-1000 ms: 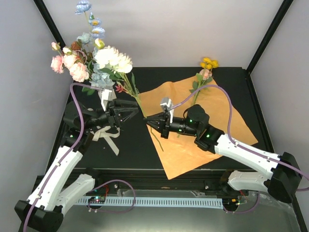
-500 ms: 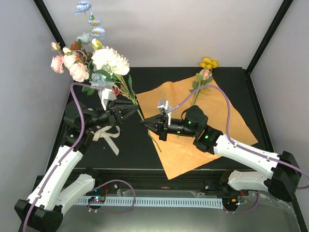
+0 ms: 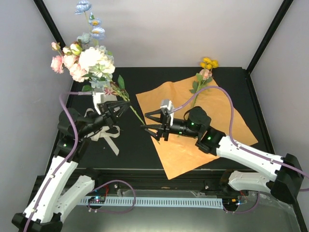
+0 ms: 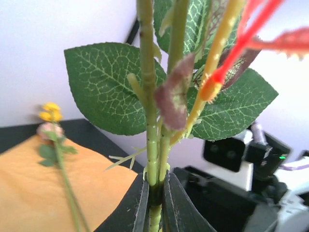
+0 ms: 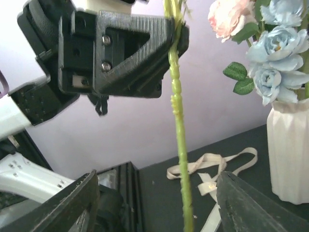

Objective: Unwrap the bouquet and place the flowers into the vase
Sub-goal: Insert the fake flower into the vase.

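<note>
My left gripper is shut on the green stems of a cream-flowered, leafy sprig. The sprig leans up and left over the vase. That ribbed off-white vase stands at the back left with pink and pale-blue flowers in it, its body partly hidden in the top view. My right gripper is open. Its fingers stand wide on either side of the stem's lower end without touching it. The orange paper lies flat, with a yellow-headed flower on its far corner.
A cream ribbon lies loose on the black table in front of the vase. Black frame posts rise at the back corners against grey walls. The right arm lies across the paper.
My left gripper closed on the stems and swung the sprig up and left toward the vase. My right gripper opened and let go of the stem's lower end.
</note>
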Robot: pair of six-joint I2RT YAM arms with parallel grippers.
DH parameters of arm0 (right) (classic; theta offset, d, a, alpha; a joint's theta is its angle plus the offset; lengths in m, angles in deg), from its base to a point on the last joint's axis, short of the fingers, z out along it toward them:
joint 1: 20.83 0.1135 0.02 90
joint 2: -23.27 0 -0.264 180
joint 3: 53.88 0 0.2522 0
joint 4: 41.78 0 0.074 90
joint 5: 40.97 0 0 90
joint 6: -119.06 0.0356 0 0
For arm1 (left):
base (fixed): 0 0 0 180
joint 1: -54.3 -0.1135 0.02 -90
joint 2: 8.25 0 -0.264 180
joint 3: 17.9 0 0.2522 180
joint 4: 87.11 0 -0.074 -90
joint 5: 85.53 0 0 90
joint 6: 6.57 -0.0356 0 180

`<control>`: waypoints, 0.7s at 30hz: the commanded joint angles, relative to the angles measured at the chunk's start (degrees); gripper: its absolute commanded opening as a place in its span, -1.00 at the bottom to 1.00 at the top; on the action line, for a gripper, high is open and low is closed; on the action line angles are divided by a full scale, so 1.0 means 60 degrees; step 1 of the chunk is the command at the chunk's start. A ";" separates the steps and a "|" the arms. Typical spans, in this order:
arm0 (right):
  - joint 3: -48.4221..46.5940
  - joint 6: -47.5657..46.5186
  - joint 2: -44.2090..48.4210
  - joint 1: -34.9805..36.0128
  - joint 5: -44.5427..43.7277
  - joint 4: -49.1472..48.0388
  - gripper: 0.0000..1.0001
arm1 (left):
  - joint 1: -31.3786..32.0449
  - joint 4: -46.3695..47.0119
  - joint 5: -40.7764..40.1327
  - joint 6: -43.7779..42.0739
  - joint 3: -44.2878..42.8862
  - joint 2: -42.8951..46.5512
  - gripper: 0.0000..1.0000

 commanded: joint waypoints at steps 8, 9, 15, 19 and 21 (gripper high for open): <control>0.0206 -0.0701 0.1375 0.0049 -0.0923 0.0325 1.00 | 0.0033 -0.3242 -0.5710 -0.3694 -0.1259 0.0913 -0.97; 0.0236 -0.0739 0.1467 0.0050 -0.0986 0.0385 1.00 | 0.0032 -0.3305 -0.6136 -0.3911 -0.1333 0.0964 -0.97; 0.0330 -0.1214 0.2129 0.0050 -0.1419 0.0999 1.00 | 0.0032 -0.2830 -0.8940 -0.5155 -0.1279 0.1395 -0.97; 0.0415 -0.1438 0.2529 0.0050 -0.1483 0.1158 1.00 | 0.0032 -0.2283 -1.0260 -0.5965 -0.1424 0.1310 -0.97; 0.0468 -0.1509 0.2702 0.0048 -0.1537 0.1161 1.00 | 0.0021 -0.1802 -1.0785 -0.6410 -0.1434 0.1194 -0.97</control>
